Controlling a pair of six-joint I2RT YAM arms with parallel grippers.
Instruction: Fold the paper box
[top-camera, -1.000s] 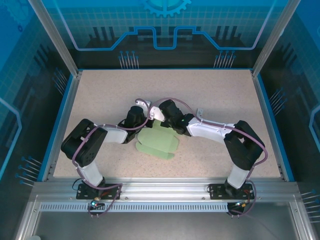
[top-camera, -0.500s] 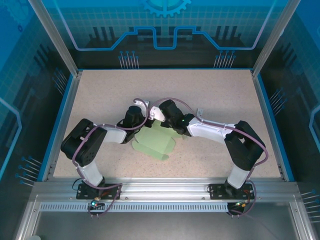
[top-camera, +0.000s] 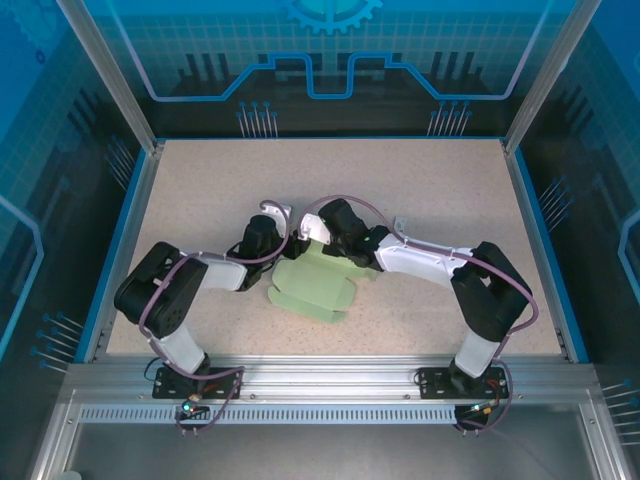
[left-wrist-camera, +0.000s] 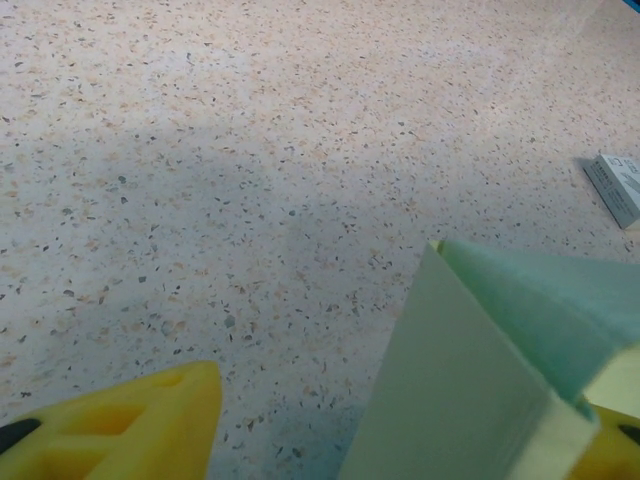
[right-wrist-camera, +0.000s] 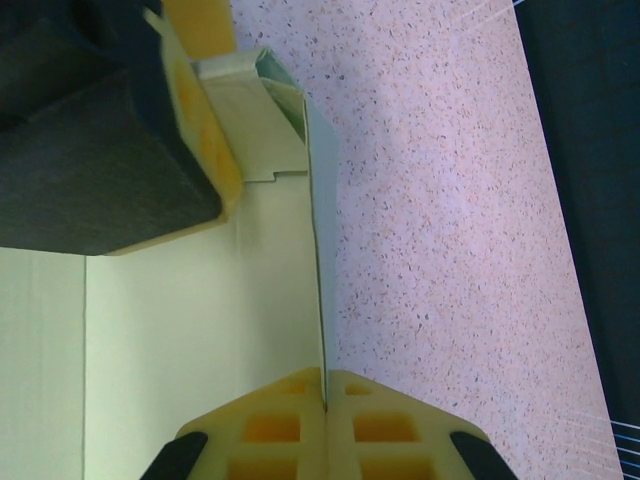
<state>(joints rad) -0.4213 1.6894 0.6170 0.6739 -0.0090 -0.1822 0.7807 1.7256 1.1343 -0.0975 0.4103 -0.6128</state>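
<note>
The paper box (top-camera: 315, 288) lies on the table (top-camera: 440, 190), 1 panel raised. The right hand (right-wrist-camera: 325, 392) at the box's far edge pinches that panel. The left hand (left-wrist-camera: 400, 410) beside the box is spread, with 1 finger against a flap.

Paper box (right-wrist-camera: 200, 330) was thin matt paperboard, smooth, with crisp creases. My right fingers (right-wrist-camera: 290, 400) were moulded yellow plastic, dull finish. Table (left-wrist-camera: 250, 150) looked like speckled composite, matt and finely grained.

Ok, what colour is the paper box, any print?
Pale mint green, unprinted paper box; shows best in the top external view.
</note>
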